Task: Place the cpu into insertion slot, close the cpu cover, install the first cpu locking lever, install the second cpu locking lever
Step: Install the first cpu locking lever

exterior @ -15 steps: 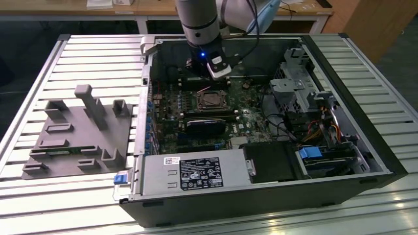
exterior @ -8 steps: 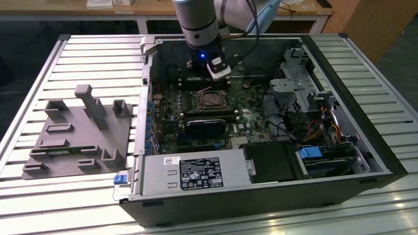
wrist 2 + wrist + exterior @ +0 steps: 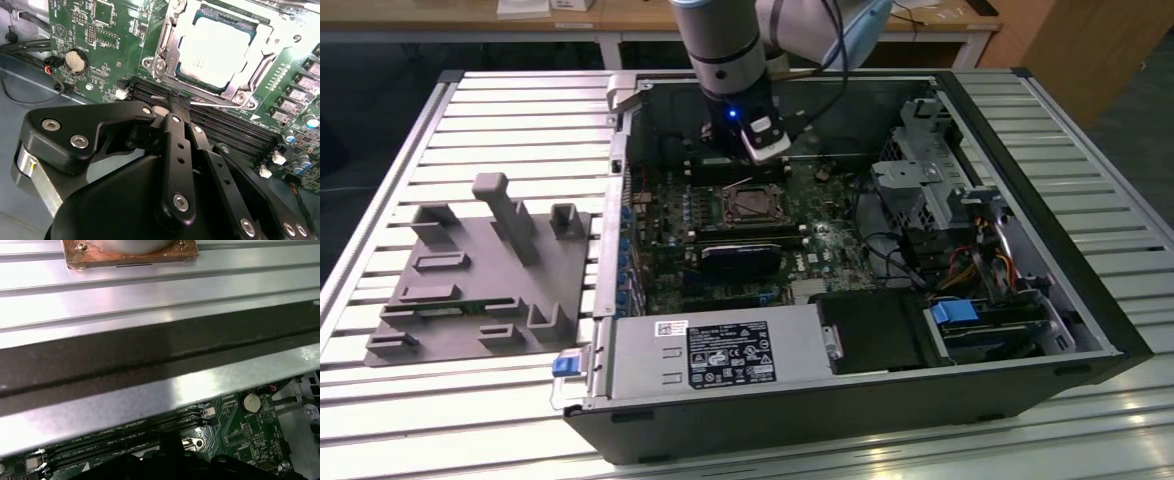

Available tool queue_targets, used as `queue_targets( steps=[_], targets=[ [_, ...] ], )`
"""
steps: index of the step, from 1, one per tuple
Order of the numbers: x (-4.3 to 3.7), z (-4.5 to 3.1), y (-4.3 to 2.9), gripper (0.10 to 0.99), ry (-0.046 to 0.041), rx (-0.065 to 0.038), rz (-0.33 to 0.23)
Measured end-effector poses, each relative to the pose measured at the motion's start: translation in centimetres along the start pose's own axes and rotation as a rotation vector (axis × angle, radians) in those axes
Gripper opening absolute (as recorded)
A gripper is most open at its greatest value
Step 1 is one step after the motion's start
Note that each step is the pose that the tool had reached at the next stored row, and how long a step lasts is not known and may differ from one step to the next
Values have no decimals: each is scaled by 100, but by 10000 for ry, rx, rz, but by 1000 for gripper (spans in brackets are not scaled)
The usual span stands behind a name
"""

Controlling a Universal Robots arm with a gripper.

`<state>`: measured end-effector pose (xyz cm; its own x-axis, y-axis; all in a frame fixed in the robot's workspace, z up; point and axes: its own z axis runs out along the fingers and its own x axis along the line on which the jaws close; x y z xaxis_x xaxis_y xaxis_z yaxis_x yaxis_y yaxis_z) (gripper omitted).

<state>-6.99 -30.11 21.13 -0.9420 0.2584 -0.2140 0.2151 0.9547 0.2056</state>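
Black robot gripper [image 3: 175,102], claw pinched narrow, meets the thin silver wire locking lever [image 3: 220,103] beside the dull silver-grey square cpu [image 3: 215,47], seated under its silver metal-frame cpu cover [image 3: 167,46].

We can make out "DIMM" and "CPU" well enough to read. A black label [image 3: 731,357] crowded with white marks and symbols sits on the grey power supply [image 3: 798,340] at the near side of the case. A smaller barcode sticker [image 3: 671,327] lies just beside it, toward the exterior view's left. In the second wrist view we see faint print on the cpu [image 3: 215,47] and a white triangle sign [image 3: 60,31] on the green motherboard [image 3: 105,45]. In the first wrist view white lettering [image 3: 86,441] runs beside the memory slots [image 3: 117,449].
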Motion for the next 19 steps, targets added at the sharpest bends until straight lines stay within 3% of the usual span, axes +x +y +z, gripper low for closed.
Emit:
queue_targets(
  steps=[19],
  targets=[
    [31, 56, 29, 102, -67, 84, 205]
  ],
)
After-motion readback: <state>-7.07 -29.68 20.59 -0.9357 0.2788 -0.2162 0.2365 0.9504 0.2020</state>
